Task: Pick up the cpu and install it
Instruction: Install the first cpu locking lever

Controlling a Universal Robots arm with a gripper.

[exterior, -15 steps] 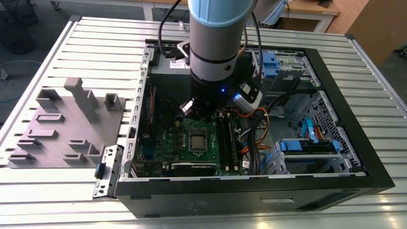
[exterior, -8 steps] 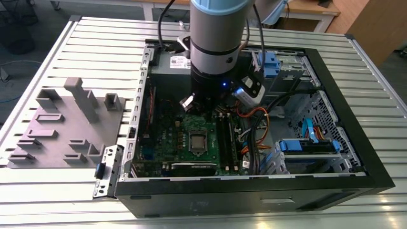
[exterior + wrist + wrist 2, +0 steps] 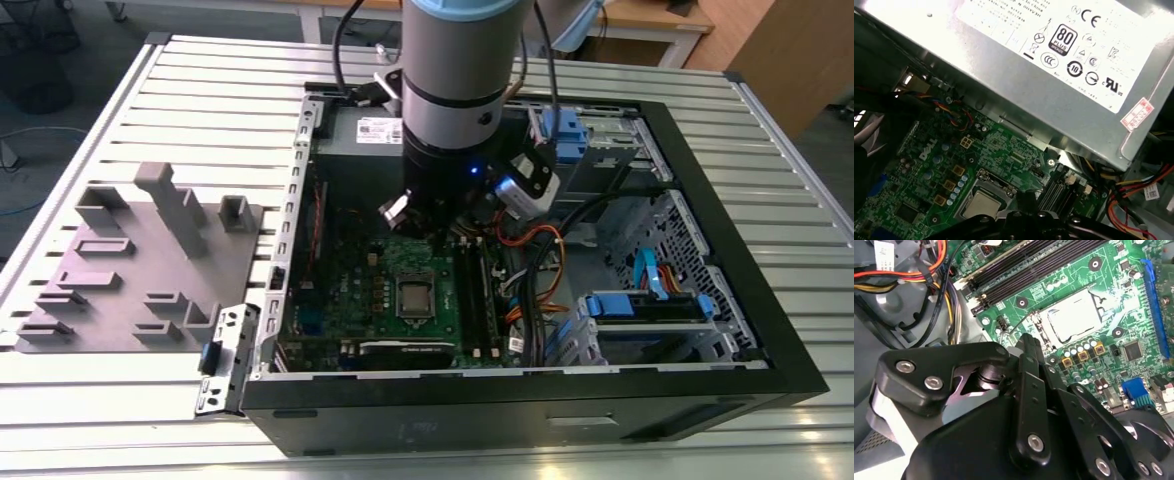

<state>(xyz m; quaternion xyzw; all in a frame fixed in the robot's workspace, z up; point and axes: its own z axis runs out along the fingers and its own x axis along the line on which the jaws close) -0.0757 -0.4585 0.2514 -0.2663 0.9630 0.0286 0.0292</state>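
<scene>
CPU seated, arm above the board

You see the cpu (image 3: 1074, 316) lying in its socket on the motherboard (image 3: 1134, 300); the gripper (image 3: 1026, 347) hovers near it, its opening state I cannot tell, holding nothing visible.

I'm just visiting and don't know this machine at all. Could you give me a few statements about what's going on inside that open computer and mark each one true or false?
1. The small square silver-grey cpu chip lies in the socket on the green circuit board. True.
2. The black pincer hangs over a wooden table outside the case. False: in the second wrist view it is above the green board, close to the chip.
3. The black computer case is open on top. True.
4. The grey metal box with a white label lies on top of the chip. False: it sits beside the board, apart from the chip.
</scene>
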